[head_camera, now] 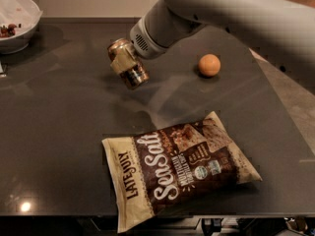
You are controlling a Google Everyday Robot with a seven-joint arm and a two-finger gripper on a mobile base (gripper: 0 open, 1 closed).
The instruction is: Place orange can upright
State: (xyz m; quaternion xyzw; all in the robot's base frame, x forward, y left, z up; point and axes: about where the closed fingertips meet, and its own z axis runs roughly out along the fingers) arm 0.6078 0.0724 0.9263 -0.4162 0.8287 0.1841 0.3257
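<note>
1 cam, high, facing down, pincer (129, 65) top-centre

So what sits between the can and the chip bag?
Only bare table, as the camera view shows. The gripper, left of the ball, holds the can tilted, beyond the chip bag.

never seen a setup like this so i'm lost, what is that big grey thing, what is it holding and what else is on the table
The big pale grey thing is a robot arm, reaching in from the upper right. There is only one picture of this moment, from a single camera looking down at a dark table.

At the arm's tip is the gripper, a two-finger clamp, over the far middle of the table. It is shut on the orange can, a small drink can, held tilted rather than upright. Whether the can touches the table I cannot tell.

On the table are an orange ball to the right of the can, a large chip bag lying flat near the front edge, and a white bowl at the far left corner.
</note>
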